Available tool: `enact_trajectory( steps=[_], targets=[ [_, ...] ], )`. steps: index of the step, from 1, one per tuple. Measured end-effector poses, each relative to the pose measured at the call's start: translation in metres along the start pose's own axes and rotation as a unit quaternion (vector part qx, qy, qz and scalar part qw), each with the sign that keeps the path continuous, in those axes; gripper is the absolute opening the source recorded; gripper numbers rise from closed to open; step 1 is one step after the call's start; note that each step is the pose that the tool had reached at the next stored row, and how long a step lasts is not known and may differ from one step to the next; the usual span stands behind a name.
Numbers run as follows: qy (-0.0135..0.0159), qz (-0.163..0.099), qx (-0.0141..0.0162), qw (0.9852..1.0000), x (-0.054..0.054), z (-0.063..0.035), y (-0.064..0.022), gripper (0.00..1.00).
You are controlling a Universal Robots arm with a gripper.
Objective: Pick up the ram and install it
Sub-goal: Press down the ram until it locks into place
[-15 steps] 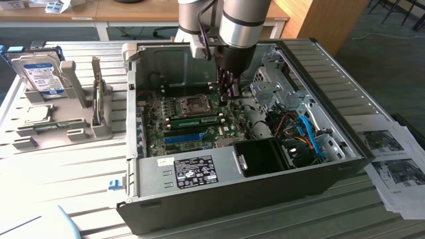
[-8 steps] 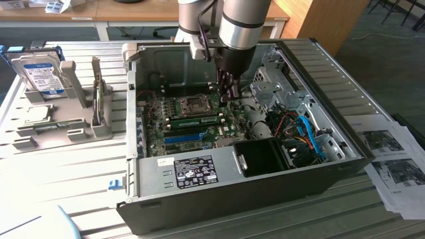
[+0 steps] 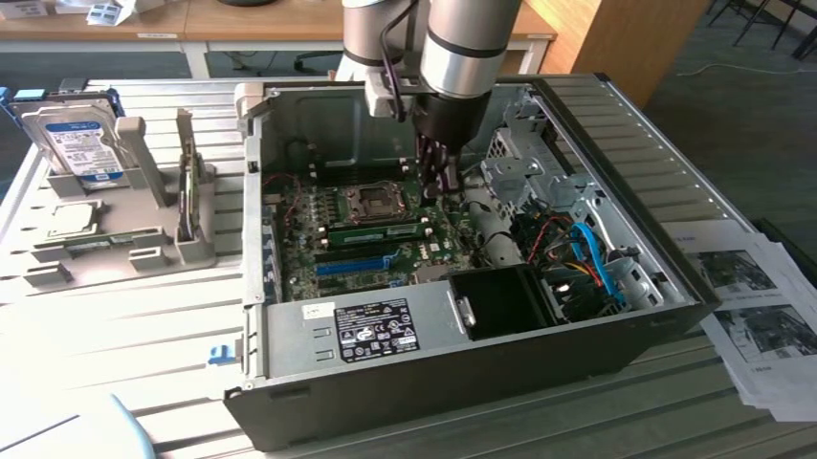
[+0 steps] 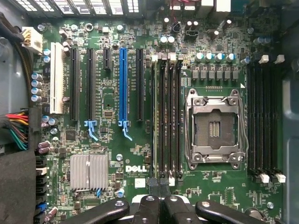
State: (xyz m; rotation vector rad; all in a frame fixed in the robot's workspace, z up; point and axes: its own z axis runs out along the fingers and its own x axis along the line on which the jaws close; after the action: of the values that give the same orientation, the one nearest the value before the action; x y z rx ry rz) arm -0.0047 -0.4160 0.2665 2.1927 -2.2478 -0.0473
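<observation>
Black and clenched, with nothing held that I can see, my gripper (image 4: 159,185) hangs inside the computer case (image 3: 613,143), its tips together just over the end of the memory slots (image 4: 170,116) beside the processor socket (image 4: 215,126). Past my tips the ram (image 4: 155,119) stands edge-up in the slot farthest from that socket, apparently seated. I judge it light and stiff but fragile, a thin board best gripped by its long bare edges or pressed near the ends, never on the chips.
</observation>
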Motion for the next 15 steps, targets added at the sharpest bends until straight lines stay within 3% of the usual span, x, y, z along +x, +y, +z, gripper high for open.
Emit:
enact_trajectory(
  steps=[15],
  targets=[
    [0.0, 0.001, 0.0, 1.0, 0.0002, 0.0095, -0.0002, 0.09]
  ],
)
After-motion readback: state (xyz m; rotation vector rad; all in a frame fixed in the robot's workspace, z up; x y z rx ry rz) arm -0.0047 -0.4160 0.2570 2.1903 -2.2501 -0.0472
